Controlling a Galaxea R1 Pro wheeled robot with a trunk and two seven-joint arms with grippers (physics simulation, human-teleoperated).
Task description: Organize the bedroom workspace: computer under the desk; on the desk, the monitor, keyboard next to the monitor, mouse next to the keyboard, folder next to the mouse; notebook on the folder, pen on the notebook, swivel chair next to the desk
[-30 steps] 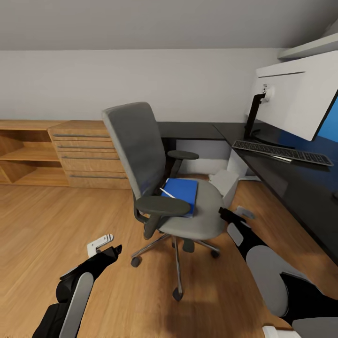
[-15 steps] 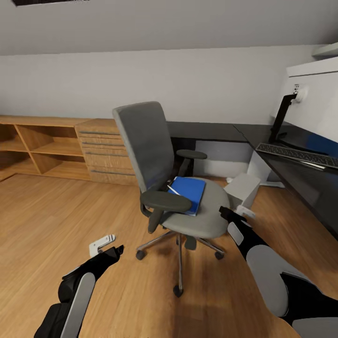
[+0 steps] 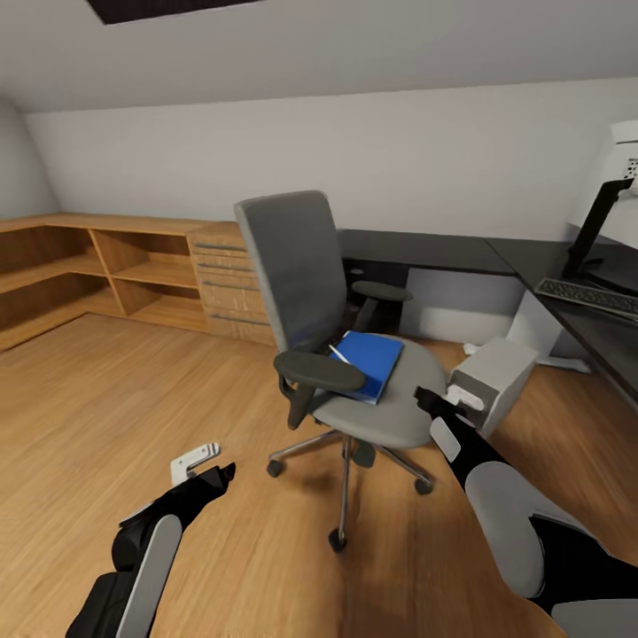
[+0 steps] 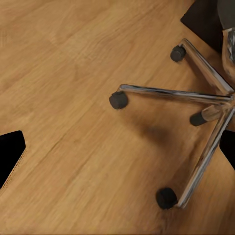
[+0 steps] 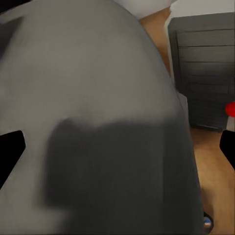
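Blue folder [image 3: 368,362] flat on swivel chair [image 3: 346,354] seat, thin pen [image 3: 340,353] at its left edge. Right claw [image 3: 452,397] just beside seat's front rim, near computer [image 3: 496,383]; left claw [image 3: 199,465] well apart, low over floor [image 3: 106,408]. Left claw empty; cannot tell right claw's grip. Keyboard [image 3: 589,298] on tabletop [image 3: 443,244].

Open wood floor [image 3: 115,399] lies ahead of the left gripper [image 3: 202,467], with nothing between it and the low shelving [image 3: 106,275]. The chair [image 3: 354,354] stands in the middle of the room, its chrome legs and casters [image 4: 196,117] spreading over the floor near that gripper. The right gripper [image 3: 452,403] sits just beside the seat's edge, with the computer [image 3: 496,381] close on its far side, leaving a narrow gap. The counter [image 3: 576,310] closes off the right side.
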